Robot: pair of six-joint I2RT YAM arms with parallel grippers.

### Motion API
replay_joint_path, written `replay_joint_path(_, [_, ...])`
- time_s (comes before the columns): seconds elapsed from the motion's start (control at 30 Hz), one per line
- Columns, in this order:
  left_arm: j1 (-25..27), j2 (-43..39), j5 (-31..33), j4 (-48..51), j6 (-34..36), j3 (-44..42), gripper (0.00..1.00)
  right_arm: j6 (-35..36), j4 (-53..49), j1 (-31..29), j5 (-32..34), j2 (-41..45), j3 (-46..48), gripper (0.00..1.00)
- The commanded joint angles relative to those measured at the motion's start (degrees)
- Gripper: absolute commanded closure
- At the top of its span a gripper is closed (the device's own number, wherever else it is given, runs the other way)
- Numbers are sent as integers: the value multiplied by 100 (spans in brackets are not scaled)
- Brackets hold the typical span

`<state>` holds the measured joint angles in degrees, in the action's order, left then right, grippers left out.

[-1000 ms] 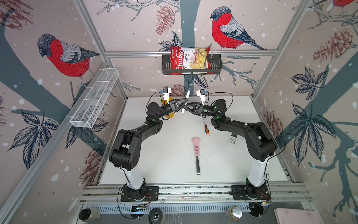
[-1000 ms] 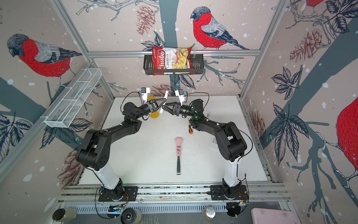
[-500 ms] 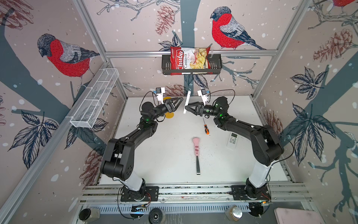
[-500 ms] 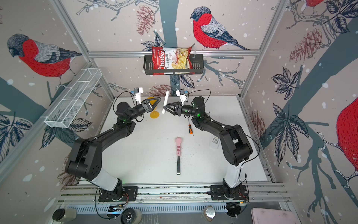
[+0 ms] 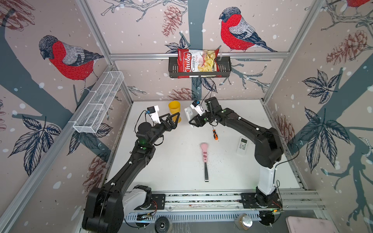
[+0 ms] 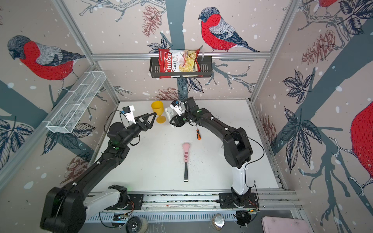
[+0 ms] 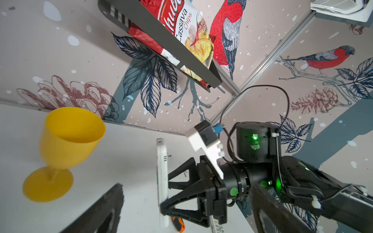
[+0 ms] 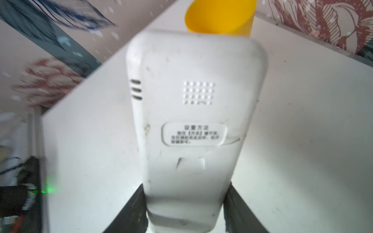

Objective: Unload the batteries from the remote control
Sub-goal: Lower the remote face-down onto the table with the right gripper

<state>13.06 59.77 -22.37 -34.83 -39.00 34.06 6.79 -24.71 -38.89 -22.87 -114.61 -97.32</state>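
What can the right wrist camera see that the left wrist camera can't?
Only the right wrist view shows the flat back of the white remote, with its printed label. Only the left wrist view shows the chips bag, the orange handle of the screwdriver and the foot of the yellow goblet. Both show the right pincer gripping that remote, and the goblet's bowl.

Pinkish bullfinch-print wallpaper walls (image 5: 141,26) surround a white tabletop (image 5: 177,161); a black metal wall shelf (image 5: 225,67) hangs beyond the right gripper (image 5: 191,122).
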Motion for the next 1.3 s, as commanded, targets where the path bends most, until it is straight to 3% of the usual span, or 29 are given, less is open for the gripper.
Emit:
replay_joint_path(0.0, [-12, -599, 361, 384, 152, -322, 4, 842, -1476, -279, 1255, -439, -529, 80])
replay_joint_path(0.27, [-4, -1837, 207, 1614, 406, -620, 4, 1349, -2068, -803, 1995, -1257, -1182, 81])
replay_joint_path(0.67, [-1, -3137, 353, 3424, 661, -362, 4, 1743, -1897, -1093, 2398, -1866, -1034, 75])
replay_joint_path(0.93, [1, -3200, 347, 4004, 853, -91, 4, 1784, -1765, -1190, 2627, -1927, -815, 40])
replay_joint_path(1.07, [-1, -3164, 378, 4332, 1032, 154, 3, 1794, -1714, -1179, 2874, -1850, -683, 32])
replay_joint_path(1.27, [-3, -3174, 332, 4412, 1034, 176, 3, 1677, -1295, -1099, 3317, -1576, -88, 30])
